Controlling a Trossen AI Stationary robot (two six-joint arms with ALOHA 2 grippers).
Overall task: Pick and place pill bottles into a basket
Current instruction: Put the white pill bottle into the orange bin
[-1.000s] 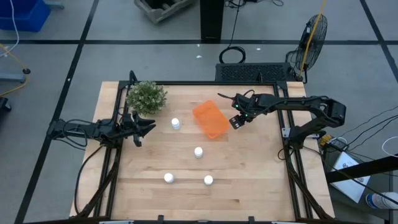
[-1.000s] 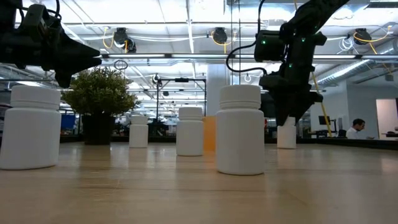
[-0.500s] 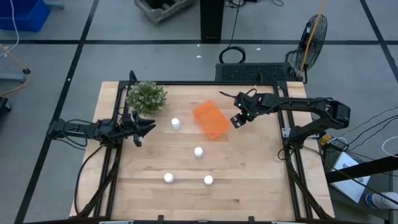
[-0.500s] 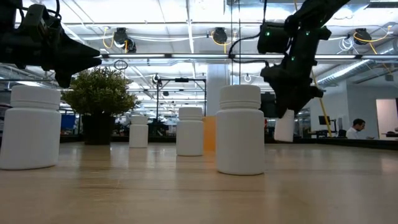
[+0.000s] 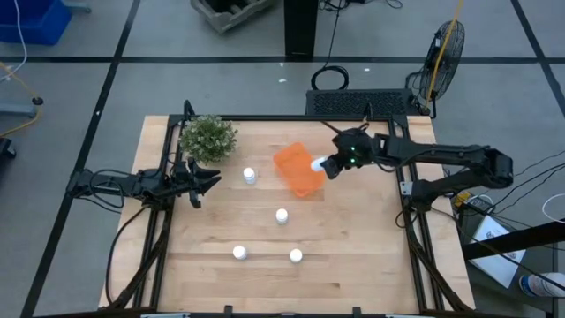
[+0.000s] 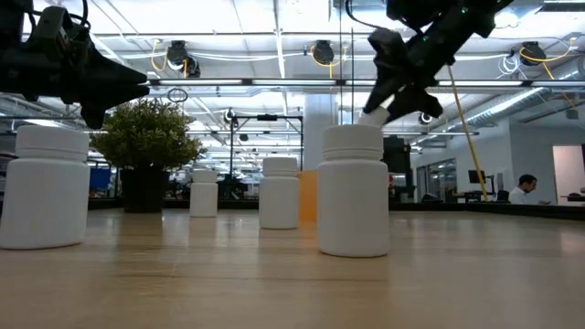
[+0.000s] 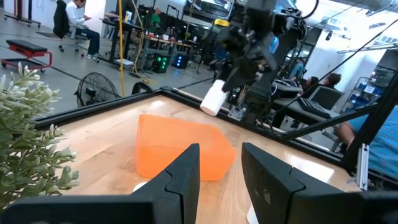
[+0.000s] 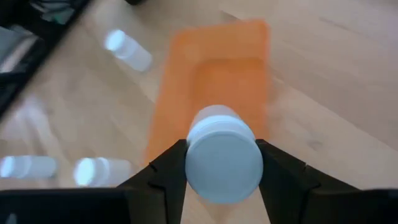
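My right gripper (image 5: 328, 164) is shut on a white pill bottle (image 5: 318, 164), held in the air at the right rim of the orange basket (image 5: 297, 170). It also shows in the low view (image 6: 373, 116) and the left wrist view (image 7: 214, 99). Several other white bottles stand upright on their bases on the table: one (image 5: 250, 176) left of the basket, one (image 5: 282, 215) in the middle, two (image 5: 239, 253) (image 5: 296, 256) nearer the front. My left gripper (image 5: 208, 181) is open and empty by the potted plant (image 5: 208, 138). My right gripper pinches the bottle's round side (image 8: 224, 163) between its two fingers (image 8: 166, 169), one on each side. The fingers come slanting from the table's right, pointing left and down. The bottle is lifted clear of the table and tilted, over the basket's right rim (image 8: 264, 74).
The green potted plant stands at the far left corner. A black frame (image 5: 265, 119) runs around the table's edges. Bare wood lies right of the basket and along the near edge. People sit in the room beyond the table (image 6: 526, 187).
My right gripper has lifted the bottle off the table and carried it up and toward the table's left, to the basket's right rim. The bottle stood upright on the table a second ago; now it is tipped and clear in the air.
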